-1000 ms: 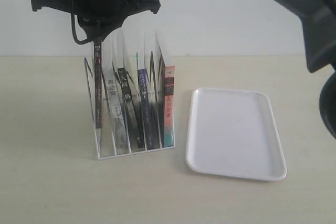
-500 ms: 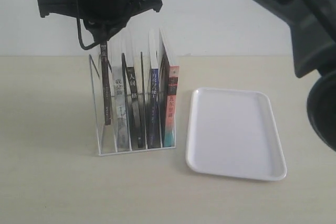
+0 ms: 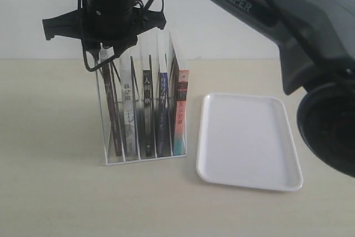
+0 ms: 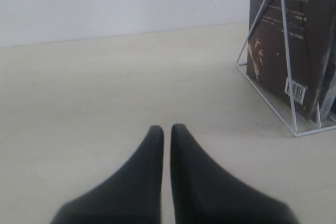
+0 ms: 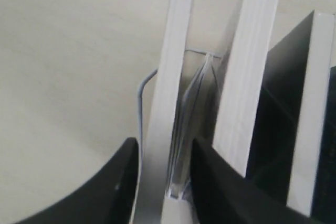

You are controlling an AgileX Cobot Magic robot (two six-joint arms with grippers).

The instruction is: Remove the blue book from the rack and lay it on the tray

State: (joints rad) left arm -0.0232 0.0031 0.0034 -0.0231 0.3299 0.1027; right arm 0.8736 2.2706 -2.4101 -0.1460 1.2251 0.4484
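The rack stands upright on the table with several books in its slots. The blue book, with its dark blue spine, is in the fourth slot from the left, beside the pink-red-and-teal-spined book. My right gripper has reached across and sits over the leftmost slot. In the right wrist view the right gripper is opening around the top of the black-spined book together with a clear divider. The white tray lies right of the rack. My left gripper is shut, holding nothing.
The right arm spans the upper scene above rack and tray. In the left wrist view the rack's wire end and a dark book cover stand off to one side of the left gripper, over bare tabletop.
The black-spined book, raised above its slot a second ago, has come down into the leftmost slot with my right gripper. The rack still stands upright.
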